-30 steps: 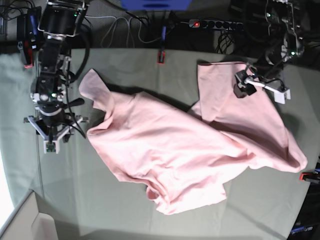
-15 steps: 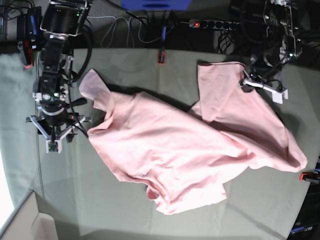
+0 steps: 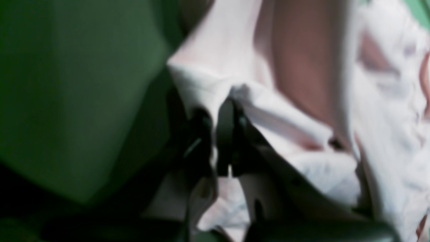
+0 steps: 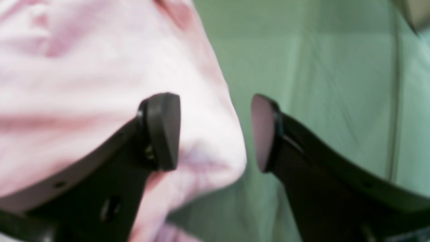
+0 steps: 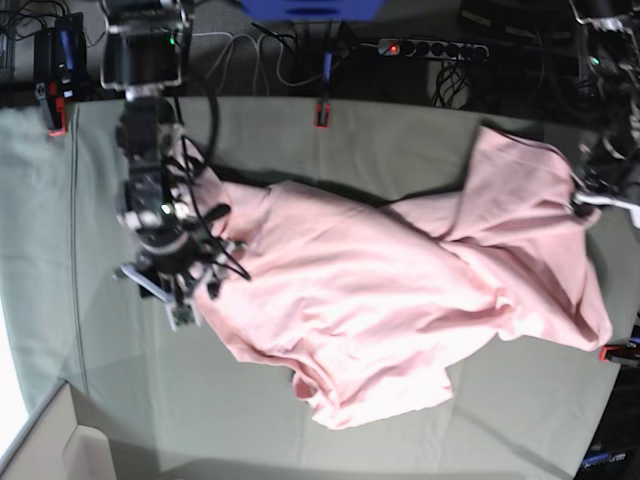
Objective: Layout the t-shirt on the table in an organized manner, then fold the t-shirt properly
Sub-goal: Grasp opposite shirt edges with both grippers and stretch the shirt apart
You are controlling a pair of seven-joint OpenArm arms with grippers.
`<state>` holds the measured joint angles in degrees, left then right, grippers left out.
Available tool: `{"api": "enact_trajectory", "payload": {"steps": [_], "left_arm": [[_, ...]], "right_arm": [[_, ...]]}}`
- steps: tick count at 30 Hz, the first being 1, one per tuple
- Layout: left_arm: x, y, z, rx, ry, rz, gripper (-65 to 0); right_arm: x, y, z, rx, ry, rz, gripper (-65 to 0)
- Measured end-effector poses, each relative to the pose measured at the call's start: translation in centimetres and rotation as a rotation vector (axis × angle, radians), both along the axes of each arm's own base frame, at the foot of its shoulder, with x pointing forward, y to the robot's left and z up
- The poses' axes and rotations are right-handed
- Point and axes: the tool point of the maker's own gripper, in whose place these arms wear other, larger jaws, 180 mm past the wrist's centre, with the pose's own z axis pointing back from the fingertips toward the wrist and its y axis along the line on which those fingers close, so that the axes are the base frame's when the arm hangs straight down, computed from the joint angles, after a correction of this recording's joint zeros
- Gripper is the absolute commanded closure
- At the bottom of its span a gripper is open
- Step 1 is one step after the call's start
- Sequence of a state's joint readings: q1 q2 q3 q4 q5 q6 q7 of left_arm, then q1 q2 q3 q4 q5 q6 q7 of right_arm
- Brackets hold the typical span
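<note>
While the t-shirt (image 5: 400, 300) is lying crumpled across the middle of the surface (image 5: 330, 140), the left gripper (image 3: 215, 134) is pinching a fold of it at frame right; the right gripper (image 4: 215, 131) is hanging apart over its left edge.

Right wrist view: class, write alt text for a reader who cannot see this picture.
The right pincer hangs open, its two black fingers set apart around the rounded edge of a crumpled pale pink t-shirt. The shirt fills the left side; the grey-green table cloth fills the right. The picture is blurred.
</note>
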<state>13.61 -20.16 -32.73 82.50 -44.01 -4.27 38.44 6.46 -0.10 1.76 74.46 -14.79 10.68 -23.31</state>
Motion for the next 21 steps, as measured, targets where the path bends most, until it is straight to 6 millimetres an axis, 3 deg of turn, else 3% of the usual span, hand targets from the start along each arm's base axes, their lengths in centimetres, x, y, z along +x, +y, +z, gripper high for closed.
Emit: {"api": "enact_trajectory", "payload": {"steps": [4,11,21], "left_arm": [[0.0,1.3,0.7,0.035,-0.005,0.004,-0.1],[0.4,1.4,1.0,0.038,-0.01,0.001,-0.1],[-0.4,1.4,0.5,0.038,0.009,0.002,-0.1]], "right_arm": [[1.7,-0.2,-1.0,0.008,0.036,-0.009,-34.8],[4.0,-0.7,-2.5,0.008,0.093,-0.007,-35.1],[3.8,-1.8,-4.4,0.002,0.092,0.004,-34.5]]}}
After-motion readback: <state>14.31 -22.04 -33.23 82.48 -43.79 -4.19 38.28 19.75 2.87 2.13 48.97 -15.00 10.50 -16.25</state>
